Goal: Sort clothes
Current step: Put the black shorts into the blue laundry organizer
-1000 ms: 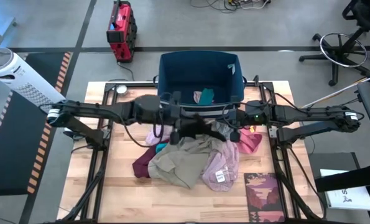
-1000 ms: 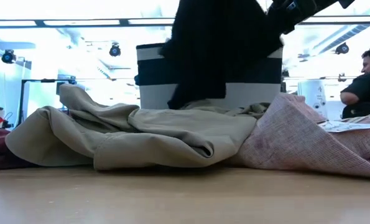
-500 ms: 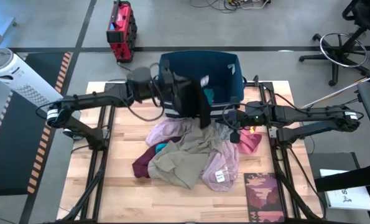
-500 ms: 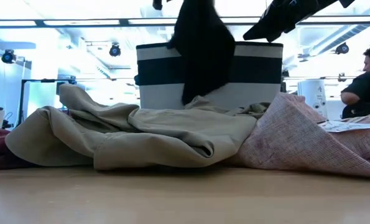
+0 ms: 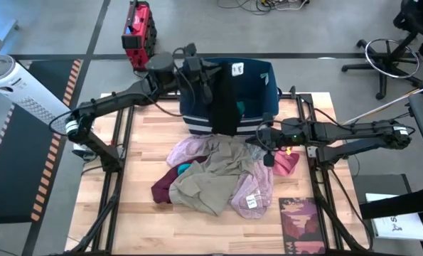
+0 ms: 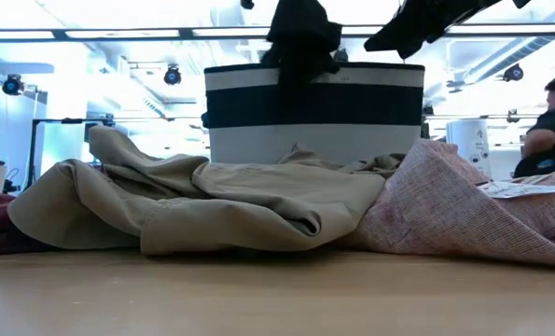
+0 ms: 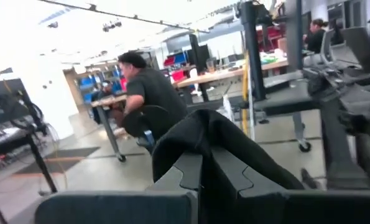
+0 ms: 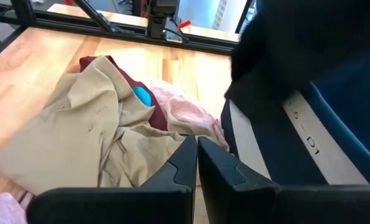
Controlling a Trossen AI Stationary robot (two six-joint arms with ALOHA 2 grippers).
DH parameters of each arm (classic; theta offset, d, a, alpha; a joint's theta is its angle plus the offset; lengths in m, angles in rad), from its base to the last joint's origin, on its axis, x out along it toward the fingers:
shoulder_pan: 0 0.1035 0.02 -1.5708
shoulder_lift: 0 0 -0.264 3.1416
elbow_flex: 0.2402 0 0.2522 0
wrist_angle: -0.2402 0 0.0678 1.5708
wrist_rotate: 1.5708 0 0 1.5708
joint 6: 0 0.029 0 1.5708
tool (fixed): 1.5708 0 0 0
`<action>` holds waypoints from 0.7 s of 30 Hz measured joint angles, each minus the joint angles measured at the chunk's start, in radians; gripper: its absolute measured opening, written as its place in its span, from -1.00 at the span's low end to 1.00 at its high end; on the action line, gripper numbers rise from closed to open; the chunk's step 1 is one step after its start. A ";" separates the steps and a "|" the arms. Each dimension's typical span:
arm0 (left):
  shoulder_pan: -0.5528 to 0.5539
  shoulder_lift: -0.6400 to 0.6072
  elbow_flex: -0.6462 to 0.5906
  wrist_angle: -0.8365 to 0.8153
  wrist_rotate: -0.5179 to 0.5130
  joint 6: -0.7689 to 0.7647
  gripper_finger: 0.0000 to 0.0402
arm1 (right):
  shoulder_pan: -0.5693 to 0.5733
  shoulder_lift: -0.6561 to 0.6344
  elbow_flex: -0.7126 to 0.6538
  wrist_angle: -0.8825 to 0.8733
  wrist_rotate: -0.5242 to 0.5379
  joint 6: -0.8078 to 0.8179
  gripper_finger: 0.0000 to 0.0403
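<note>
We look straight down from high overhead on the whole bench (image 5: 143,206), both arms and the floor around it. Our low camera sits at bench-top level, very close to the tan garment (image 6: 212,201), facing the blue bin (image 6: 314,112) and the room behind. The left wrist camera looks level past its pincer (image 7: 206,177) into the room, where a person (image 7: 148,96) sits. The right wrist camera looks down past its pincer (image 8: 197,165) at the pile. All 3 bench-facing views share the tan garment and bin.
</note>
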 joint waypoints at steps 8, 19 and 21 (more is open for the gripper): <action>0.043 0.150 0.299 -0.198 0.005 0.079 -1.00 | 0.000 0.000 0.000 0.000 0.000 0.007 -1.00; 0.122 0.289 0.543 -0.387 -0.001 0.122 -1.00 | 0.000 0.000 -0.004 -0.006 0.001 0.005 -1.00; 0.139 0.290 0.547 -0.385 -0.001 0.095 -1.00 | 0.000 0.000 -0.004 -0.013 0.001 0.005 -1.00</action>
